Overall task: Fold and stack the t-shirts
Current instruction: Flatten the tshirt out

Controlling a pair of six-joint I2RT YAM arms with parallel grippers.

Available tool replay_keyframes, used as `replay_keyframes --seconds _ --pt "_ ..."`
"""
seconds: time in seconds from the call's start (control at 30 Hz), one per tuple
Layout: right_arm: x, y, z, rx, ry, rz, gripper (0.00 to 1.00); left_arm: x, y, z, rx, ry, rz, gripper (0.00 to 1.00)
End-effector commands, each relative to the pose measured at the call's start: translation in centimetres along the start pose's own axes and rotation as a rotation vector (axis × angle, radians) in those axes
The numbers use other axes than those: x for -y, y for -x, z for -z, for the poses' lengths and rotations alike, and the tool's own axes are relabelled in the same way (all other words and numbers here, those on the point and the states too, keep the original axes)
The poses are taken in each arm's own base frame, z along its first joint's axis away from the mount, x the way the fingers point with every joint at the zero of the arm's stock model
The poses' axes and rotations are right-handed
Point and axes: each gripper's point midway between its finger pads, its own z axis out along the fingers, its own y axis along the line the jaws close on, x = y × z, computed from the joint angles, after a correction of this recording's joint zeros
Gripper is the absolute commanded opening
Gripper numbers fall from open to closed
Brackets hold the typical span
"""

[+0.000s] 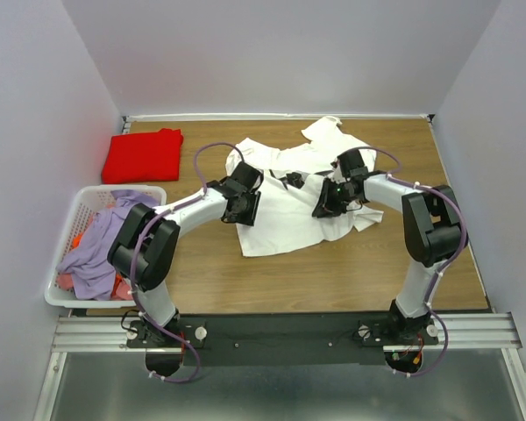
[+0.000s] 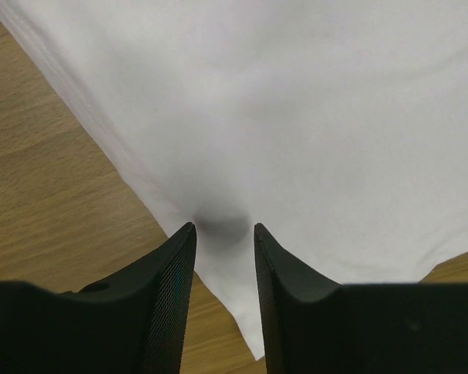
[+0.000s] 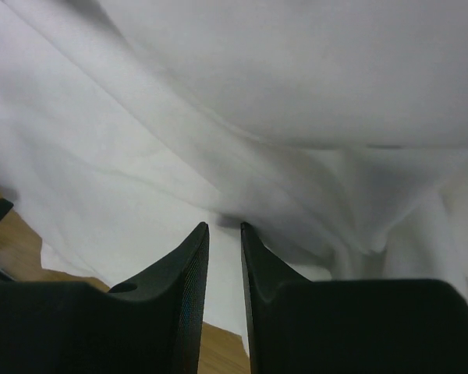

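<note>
Now 1 red tee, 1 white tee at narrow L fingers, R fingers, grip unclear.

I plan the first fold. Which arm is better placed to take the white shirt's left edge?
Left. The left gripper straddles that edge of the white t-shirt; the right gripper is over its right side, among folds.
</note>
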Motion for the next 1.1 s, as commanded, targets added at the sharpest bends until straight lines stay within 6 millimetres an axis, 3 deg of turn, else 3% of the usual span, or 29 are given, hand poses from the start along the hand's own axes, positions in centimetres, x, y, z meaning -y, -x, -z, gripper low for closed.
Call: replay_keyframes --seconds 0.0,0.23,0.33,0.43,0.5,0.67,0.77,0.83,0.97,1.03,1.07 --pt "4.8 0.1 -1.0 0.020 -0.147 -0.094 0.30 1.5 -0.4 -0.2 -0.030 -0.060 -0.031 0.43" --pt "4.4 0.3 -1.0 0.014 -0.122 -0.093 0.30 2.3 -1.6 -1.9 -0.073 -0.083 -0.051 0.41" --pt "4.4 0.1 -0.9 0.009 -0.117 -0.097 0.30 1.8 -2.1 -2.8 -0.090 -0.053 -0.039 0.34" --pt "3.9 -0.1 -0.7 0.001 -0.096 -0.090 0.30 0.5 -2.3 -3.5 -0.111 -0.012 -0.024 0.27" --pt "3.4 -0.3 -0.5 -0.005 -0.070 -0.079 0.31 -1.7 -2.2 -4.0 -0.110 0.070 -0.013 0.25" --pt "2.7 -0.3 -0.4 -0.017 -0.029 -0.058 0.31 -8.7 0.2 -4.1 -0.082 0.247 0.060 0.20" --pt "2.0 0.3 -0.4 -0.012 -0.010 -0.041 0.31 -10.7 2.1 -4.9 -0.075 0.292 0.066 0.20" --pt "1.1 0.8 -0.3 -0.008 0.019 -0.030 0.31 -11.3 4.3 -5.0 -0.028 0.312 0.072 0.20" --pt "-2.0 1.9 0.6 0.016 0.083 0.043 0.33 -11.7 6.5 -5.6 0.005 0.317 0.080 0.24" --pt "-4.5 1.9 0.9 0.027 0.115 0.140 0.34 -11.5 7.6 -5.0 0.037 0.309 0.085 0.31" --pt "-5.6 2.0 1.3 0.042 0.125 0.185 0.34 -11.3 8.3 -4.2 0.062 0.303 0.086 0.41"
